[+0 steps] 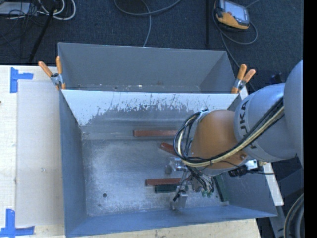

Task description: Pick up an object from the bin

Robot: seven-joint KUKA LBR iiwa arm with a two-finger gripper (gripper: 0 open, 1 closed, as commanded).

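My gripper is low over the bin floor near the front wall, right of the middle. Just left of it lie two short flat bars side by side: a brown bar and, in front of it, a black bar. The gripper's tip is beside the right end of the black bar; whether it touches it I cannot tell. A green flat piece lies to the right, partly hidden under the arm.
A longer brown bar lies along the back of the bin floor. A reddish piece pokes out from under the arm's orange cover. The bin's left third is bare grey floor. The arm and its cables cover the right side.
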